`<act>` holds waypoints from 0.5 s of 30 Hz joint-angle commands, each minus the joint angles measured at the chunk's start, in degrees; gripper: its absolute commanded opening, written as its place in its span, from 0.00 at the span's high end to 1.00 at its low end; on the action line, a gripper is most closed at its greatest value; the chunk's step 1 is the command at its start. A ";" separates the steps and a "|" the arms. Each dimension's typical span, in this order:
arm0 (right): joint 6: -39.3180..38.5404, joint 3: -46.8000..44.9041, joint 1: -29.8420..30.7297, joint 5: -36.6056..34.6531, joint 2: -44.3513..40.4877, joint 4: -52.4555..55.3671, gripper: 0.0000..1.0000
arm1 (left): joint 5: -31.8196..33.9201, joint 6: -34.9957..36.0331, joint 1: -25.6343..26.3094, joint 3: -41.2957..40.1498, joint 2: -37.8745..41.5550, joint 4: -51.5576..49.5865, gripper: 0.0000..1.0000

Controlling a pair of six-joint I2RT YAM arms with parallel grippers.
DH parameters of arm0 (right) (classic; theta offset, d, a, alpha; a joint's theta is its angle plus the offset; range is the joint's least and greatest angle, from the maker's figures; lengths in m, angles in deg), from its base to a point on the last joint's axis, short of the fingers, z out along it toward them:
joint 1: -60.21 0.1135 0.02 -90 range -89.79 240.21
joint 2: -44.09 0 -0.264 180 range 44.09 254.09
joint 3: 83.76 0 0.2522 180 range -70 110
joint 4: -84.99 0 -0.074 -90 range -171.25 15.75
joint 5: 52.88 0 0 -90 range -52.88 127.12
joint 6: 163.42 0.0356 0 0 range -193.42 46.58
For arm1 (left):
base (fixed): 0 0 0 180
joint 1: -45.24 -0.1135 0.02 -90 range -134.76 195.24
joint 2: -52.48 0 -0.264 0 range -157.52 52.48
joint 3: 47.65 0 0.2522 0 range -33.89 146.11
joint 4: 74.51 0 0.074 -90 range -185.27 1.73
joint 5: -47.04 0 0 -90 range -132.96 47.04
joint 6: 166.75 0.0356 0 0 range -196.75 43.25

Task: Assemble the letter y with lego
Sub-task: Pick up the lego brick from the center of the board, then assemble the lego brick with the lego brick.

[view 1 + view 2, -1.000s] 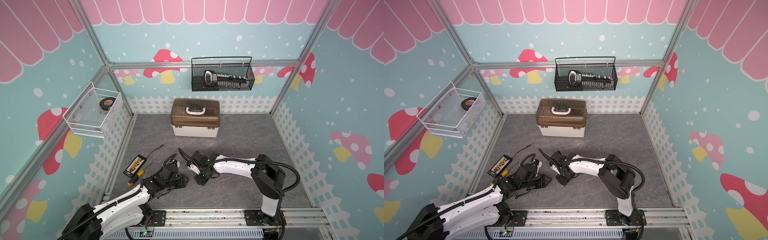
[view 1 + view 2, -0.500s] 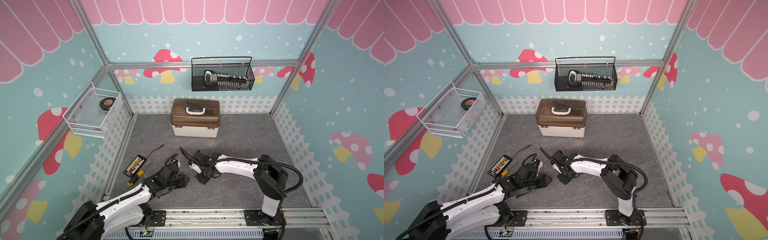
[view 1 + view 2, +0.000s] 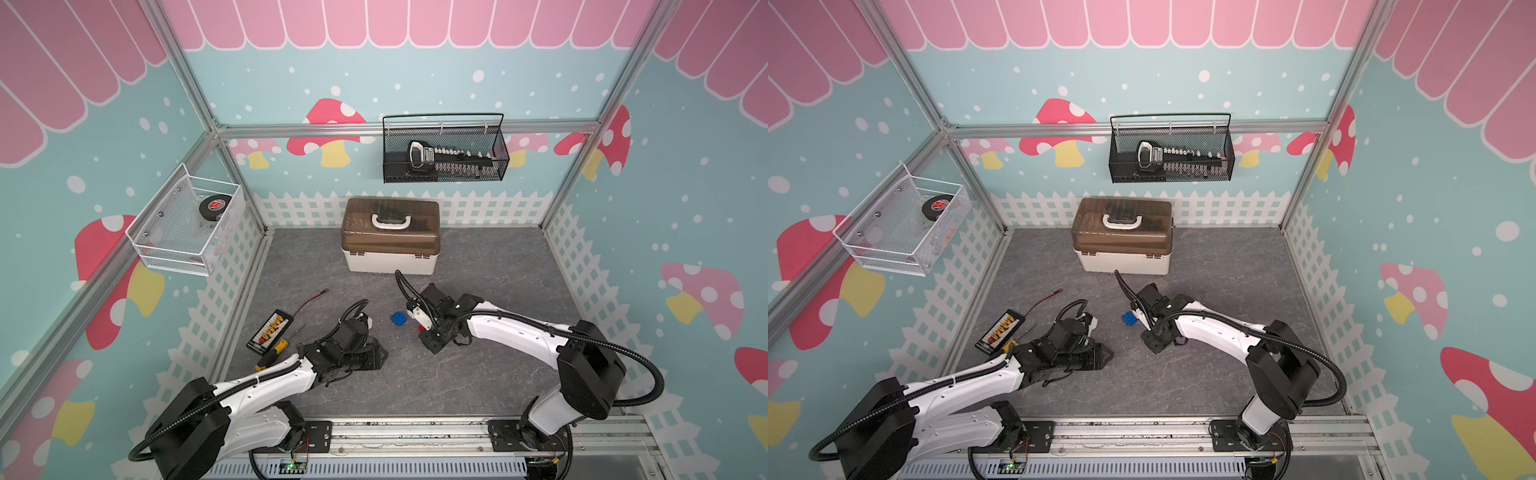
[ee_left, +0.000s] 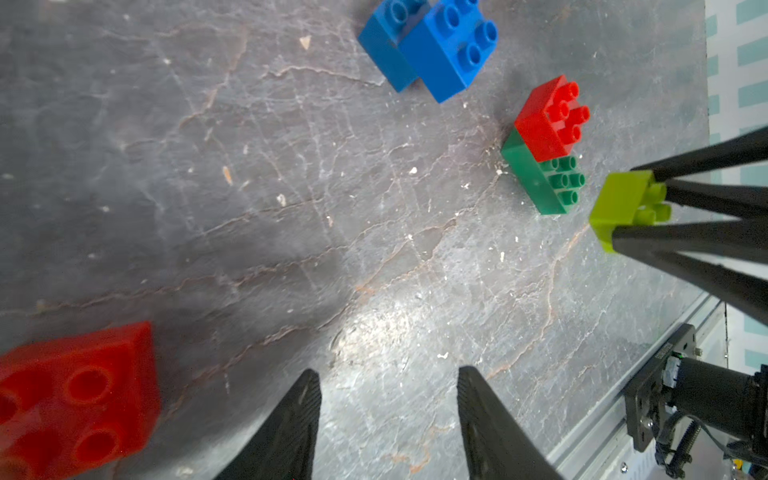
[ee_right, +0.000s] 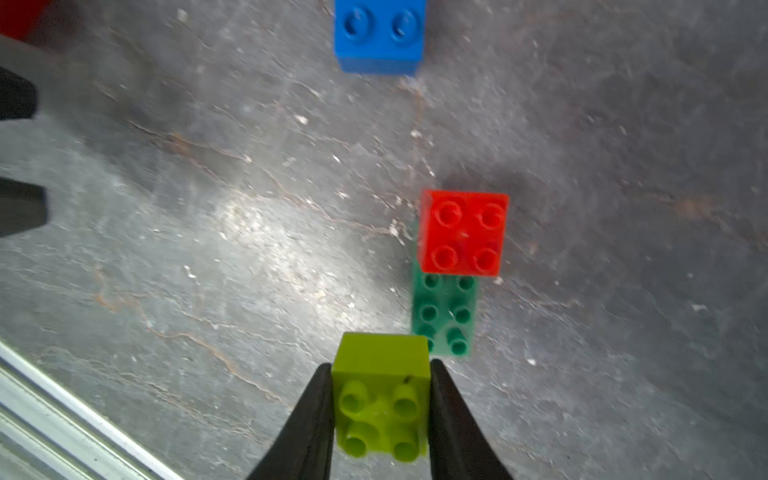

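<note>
My right gripper (image 5: pixel 381 376) is shut on a lime lego brick (image 5: pixel 380 365), whose studs point back toward the wrist. The left wrist view shows the same lime brick (image 4: pixel 619 203) pinched between the right fingers (image 4: pixel 685 241). Close beside it a red brick (image 5: pixel 463 232) sits pressed on one end of a dark green bar (image 5: pixel 444 316). Two blue bricks (image 4: pixel 451 45) lie touching farther off; in both top views one blue brick (image 3: pixel 398 318) (image 3: pixel 1129 319) shows. A loose red brick (image 4: pixel 79 395) lies beside my left gripper (image 4: pixel 388 382), which is open over bare floor.
A brown-lidded toolbox (image 3: pixel 390 241) stands at the back centre. A yellow-handled screwdriver (image 3: pixel 274 349), a black terminal strip (image 3: pixel 270 330) and a red wire (image 3: pixel 311 299) lie at the left. The metal rail (image 3: pixel 415 432) runs along the front edge.
The right gripper has shifted to the right and a little back, uncovering the blue brick in the top views. The left arm has barely moved.
</note>
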 commanded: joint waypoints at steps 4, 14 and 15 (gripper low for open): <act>-3.27 -2.04 -2.53 -0.61 -0.49 2.29 0.66 | -5.18 3.20 2.05 4.02 -3.65 3.81 0.45; -4.87 -4.29 -5.29 0.53 0.37 -0.30 0.65 | -7.47 5.61 3.71 6.66 -7.50 4.52 0.45; -4.91 -4.30 -5.51 0.71 0.51 -0.48 0.65 | -7.32 5.60 3.67 6.51 -7.37 4.54 0.45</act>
